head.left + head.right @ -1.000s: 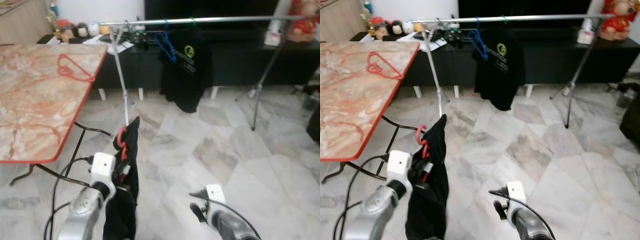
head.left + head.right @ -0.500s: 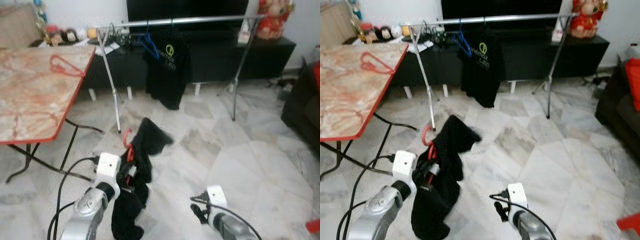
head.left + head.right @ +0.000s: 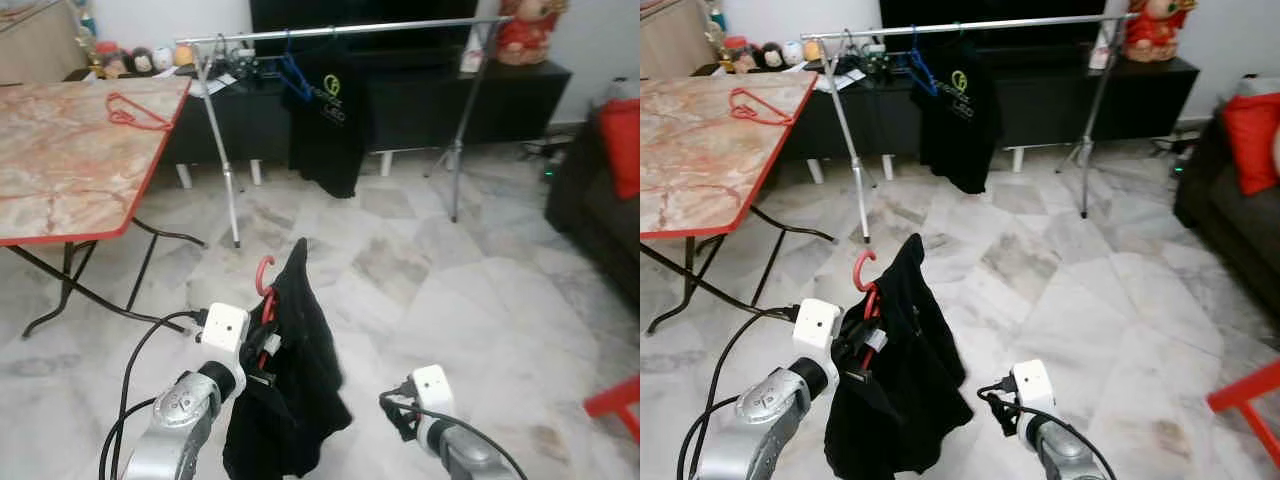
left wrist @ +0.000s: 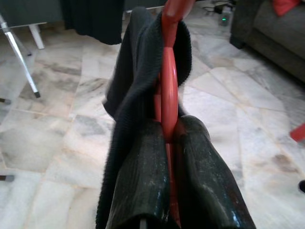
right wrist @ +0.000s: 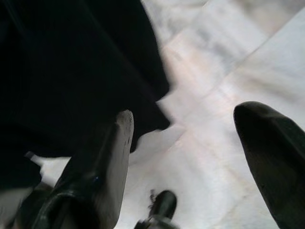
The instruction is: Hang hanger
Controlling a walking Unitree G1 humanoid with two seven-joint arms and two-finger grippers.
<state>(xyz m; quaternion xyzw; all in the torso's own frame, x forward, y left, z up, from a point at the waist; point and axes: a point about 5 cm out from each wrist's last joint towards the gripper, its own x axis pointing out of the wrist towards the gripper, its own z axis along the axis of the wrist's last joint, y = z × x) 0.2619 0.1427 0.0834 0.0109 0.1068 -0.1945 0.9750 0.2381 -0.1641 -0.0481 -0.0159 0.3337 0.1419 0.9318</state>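
In front of me stands a metal clothes rail (image 3: 340, 28), and on it hang a black T-shirt (image 3: 327, 120) and a blue hanger (image 3: 294, 78) near its left end. Behind the rail I see a long black cabinet (image 3: 480, 95). On my left is a marble-pattern table (image 3: 60, 160) with a red rim, and a spare red hanger (image 3: 135, 113) lies near its far right corner. A dark sofa with a red cushion (image 3: 622, 135) is on my right. Between me and the rail there is only the marble floor (image 3: 470, 290). My left gripper (image 4: 167, 143) is raised in front of my body, its two fingers pressed together on the red hanger (image 3: 266, 290), which carries a black garment (image 3: 290, 390). The hook of this hanger points up, and its long axis goes away from me toward the rail. My right gripper (image 5: 183, 143) is held low above the floor, fingers spread apart and holding nothing.
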